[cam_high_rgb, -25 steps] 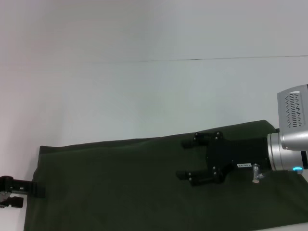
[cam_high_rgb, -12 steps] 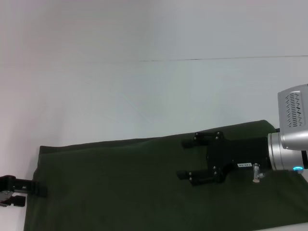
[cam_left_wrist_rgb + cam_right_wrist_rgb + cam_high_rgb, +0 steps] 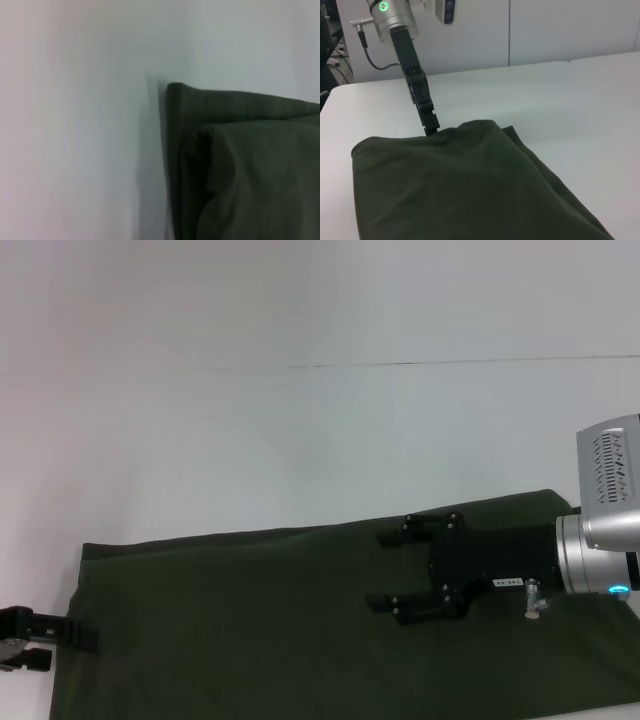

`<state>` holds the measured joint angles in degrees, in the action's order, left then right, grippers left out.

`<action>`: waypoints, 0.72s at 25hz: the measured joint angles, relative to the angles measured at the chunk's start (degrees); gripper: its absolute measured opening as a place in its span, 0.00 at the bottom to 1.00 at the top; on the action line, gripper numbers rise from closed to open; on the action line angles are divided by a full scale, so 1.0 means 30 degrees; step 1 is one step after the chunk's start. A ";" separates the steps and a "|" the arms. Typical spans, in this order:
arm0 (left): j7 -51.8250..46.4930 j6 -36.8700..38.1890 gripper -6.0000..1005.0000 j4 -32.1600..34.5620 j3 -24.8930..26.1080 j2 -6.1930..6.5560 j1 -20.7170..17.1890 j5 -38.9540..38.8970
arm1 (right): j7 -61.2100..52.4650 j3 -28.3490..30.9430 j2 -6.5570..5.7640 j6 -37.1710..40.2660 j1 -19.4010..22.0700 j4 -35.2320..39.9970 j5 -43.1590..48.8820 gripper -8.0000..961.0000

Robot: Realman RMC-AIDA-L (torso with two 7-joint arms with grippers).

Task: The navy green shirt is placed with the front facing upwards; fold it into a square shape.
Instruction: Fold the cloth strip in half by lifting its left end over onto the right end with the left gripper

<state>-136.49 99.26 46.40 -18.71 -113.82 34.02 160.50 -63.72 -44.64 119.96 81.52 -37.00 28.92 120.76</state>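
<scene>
Soft and limp, the navy green shirt point(image 3: 250, 625) wants pinching at its edges; the right claw point(image 3: 390, 571) hovers spread, the left claw point(image 3: 25, 640) is open at its end.

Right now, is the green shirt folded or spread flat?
Folded. The shirt lies as a long band on the table, with no sleeves or print showing, and the left wrist view shows stacked layers at its end.

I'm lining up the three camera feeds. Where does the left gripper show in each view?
Head view: left gripper at the picture's lower left edge, at the left end of the navy green shirt.
Left wrist view: not in it.
Right wrist view: far off, at the shirt's far edge.
Shared landmark: the shirt's folded left end.
</scene>
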 joint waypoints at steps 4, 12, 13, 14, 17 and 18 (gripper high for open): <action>-0.0022 -0.0082 0.87 0.0002 -0.0085 -0.0001 -0.0005 0.0011 | -0.0001 0.0000 0.0000 -0.0011 0.0000 -0.0001 0.0000 0.89; -0.0030 -0.0073 0.87 -0.0048 -0.0122 0.0004 -0.0005 -0.0063 | -0.0001 0.0000 0.0000 -0.0054 0.0001 -0.0001 0.0000 0.89; -0.0038 -0.0071 0.87 -0.0093 -0.0122 0.0002 -0.0005 -0.0070 | -0.0001 0.0005 0.0000 -0.0060 0.0001 -0.0001 0.0000 0.89; -0.0052 -0.0071 0.87 -0.0149 -0.0122 -0.0005 -0.0002 -0.0081 | -0.0001 0.0006 0.0000 -0.0066 0.0002 0.0000 0.0000 0.89; -0.0098 -0.0080 0.87 -0.0217 -0.0122 -0.0032 0.0021 -0.0102 | -0.0001 0.0029 0.0000 -0.0076 0.0001 0.0000 -0.0001 0.89; -0.0115 -0.0080 0.87 -0.0262 -0.0122 -0.0037 0.0033 -0.0108 | -0.0001 0.0042 0.0001 -0.0077 0.0001 0.0000 0.0000 0.89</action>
<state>-136.84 99.03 45.61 -19.07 -113.93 34.12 160.18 -63.72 -44.52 119.96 81.29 -37.00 28.92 120.76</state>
